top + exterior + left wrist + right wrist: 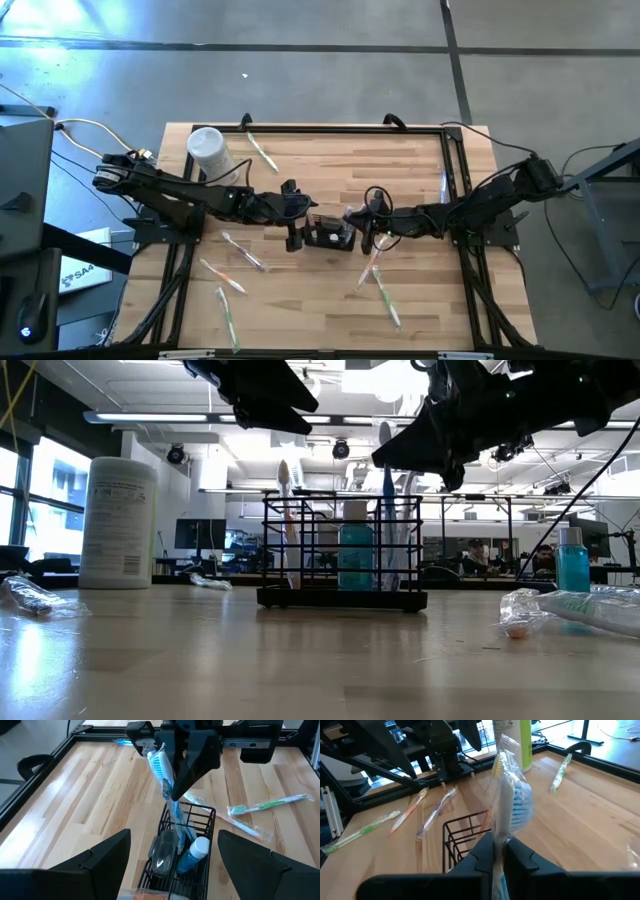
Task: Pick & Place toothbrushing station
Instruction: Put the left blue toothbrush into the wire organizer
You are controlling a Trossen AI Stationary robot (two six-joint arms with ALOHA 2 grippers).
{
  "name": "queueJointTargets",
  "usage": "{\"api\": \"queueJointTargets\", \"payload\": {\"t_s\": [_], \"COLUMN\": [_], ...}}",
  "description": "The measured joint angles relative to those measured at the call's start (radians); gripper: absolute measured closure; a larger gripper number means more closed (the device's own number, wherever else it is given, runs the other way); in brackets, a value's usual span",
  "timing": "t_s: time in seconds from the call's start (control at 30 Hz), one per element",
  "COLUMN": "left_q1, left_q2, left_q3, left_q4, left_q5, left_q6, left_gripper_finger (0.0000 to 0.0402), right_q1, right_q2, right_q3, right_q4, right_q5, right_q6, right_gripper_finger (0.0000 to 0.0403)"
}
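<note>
A wrapped blue toothbrush point(512, 815) sits clamped in the right end effector point(497, 851), directly above the toothbrushing station point(330, 236); released crooked, it could snag the wire rim. Left end effector point(172, 865) hovers beside, jaws apart

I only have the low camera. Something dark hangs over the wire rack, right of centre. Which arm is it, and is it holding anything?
Observer: That's the right gripper, shut on a wrapped blue toothbrush whose lower end reaches down into the toothbrushing station.
Operator: And the left one?
Observer: The left gripper is open at the station's other side, holding nothing.
Operator: Any loose brushes on the table?
Observer: Several wrapped ones; a green one lies on the right arm's side.
</note>
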Motion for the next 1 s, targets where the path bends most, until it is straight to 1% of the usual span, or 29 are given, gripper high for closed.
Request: {"api": "queueJointTargets", "payload": {"t_s": [0.33,0.43,0.53,0.8,0.9,1.0], "left_q1": [0.000,0.000,0.000,0.000,0.000,0.000], "left_q2": [0.000,0.000,0.000,0.000,0.000,0.000], "left_q3": [0.000,0.000,0.000,0.000,0.000,0.000], "left_q4": [0.000,0.000,0.000,0.000,0.000,0.000], "left_q5": [0.001,0.003,0.003,0.003,0.003,0.002], "left_q6": [-0.011,-0.011,-0.011,-0.011,-0.011,-0.011], "left_gripper_finger": [0.0105,0.0105,0.0105,0.0105,0.0105,0.0105], "right_q1": [0.000,0.000,0.000,0.000,0.000,0.001], "right_q2": [0.000,0.000,0.000,-0.001,-0.001,-0.001], "right_q3": [0.000,0.000,0.000,0.000,0.000,0.000], "right_q4": [0.002,0.002,0.002,0.018,0.030,0.043], "right_q5": [0.001,0.001,0.001,0.003,0.004,0.004], "right_q6": [-0.006,-0.008,-0.008,-0.035,-0.065,-0.106], "right_gripper_finger": [0.0351,0.0336,0.0312,0.0226,0.0206,0.0198]}}
